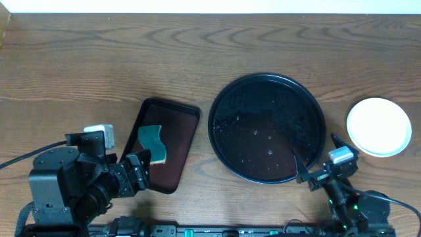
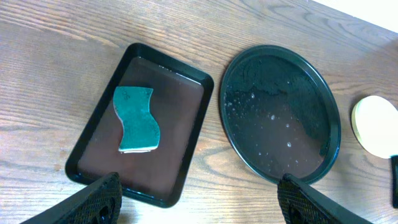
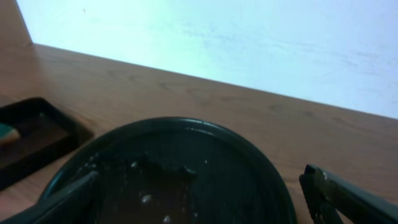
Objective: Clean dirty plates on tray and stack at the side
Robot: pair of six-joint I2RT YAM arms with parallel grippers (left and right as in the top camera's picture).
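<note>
Three views: overhead, we see the glossy round black tray [image 1: 263,99] beaded with droplets; the pale round plates [image 1: 379,126] sit on wood-grain just right of it, and a wavy green sponge [image 1: 152,143] lies in a rectangular maroon tray [image 1: 179,138] left of it. Left wrist: the left gripper [image 2: 199,180] gapes wide, empty, near it. Right wrist: the right gripper [image 3: 200,174] is spread wide, empty, at its rim.
</note>
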